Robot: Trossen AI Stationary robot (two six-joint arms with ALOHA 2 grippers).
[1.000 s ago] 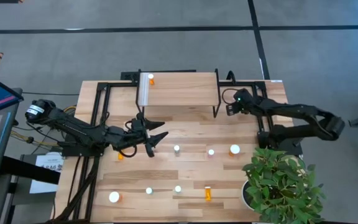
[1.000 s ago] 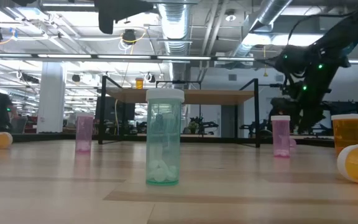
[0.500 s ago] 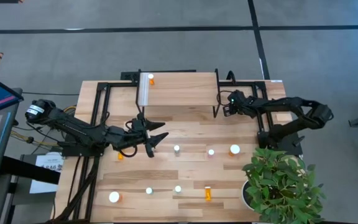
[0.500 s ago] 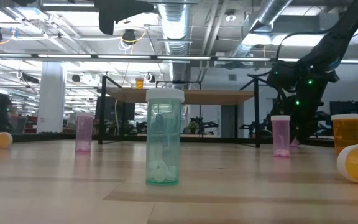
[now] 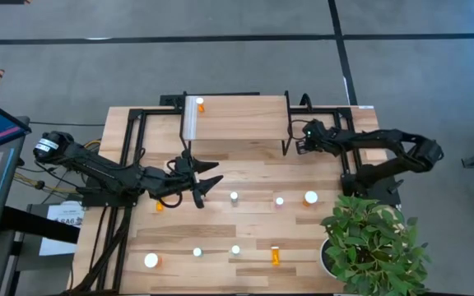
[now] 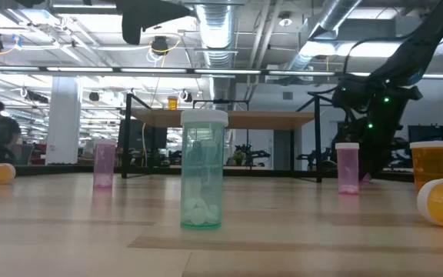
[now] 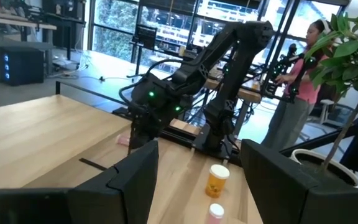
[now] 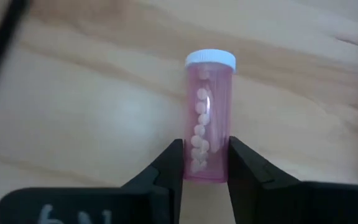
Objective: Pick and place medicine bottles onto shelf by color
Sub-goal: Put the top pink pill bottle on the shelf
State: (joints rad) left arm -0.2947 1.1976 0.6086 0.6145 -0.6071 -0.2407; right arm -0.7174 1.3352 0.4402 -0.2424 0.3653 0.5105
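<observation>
Pink bottle (image 8: 208, 118) between right end effector (image 8: 205, 163) fingers, beside shelf (image 5: 237, 117).

Both arms are black and made of long thin parts joined together. The left arm (image 5: 97, 171) has a round white sticker and loose cables. The right arm (image 5: 385, 148) shows small green lights. The right hand (image 8: 205, 163) has flat black fingers.

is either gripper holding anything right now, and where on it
The right gripper grips a pink bottle near its base, away from the white cap. The left gripper is open and empty.
</observation>
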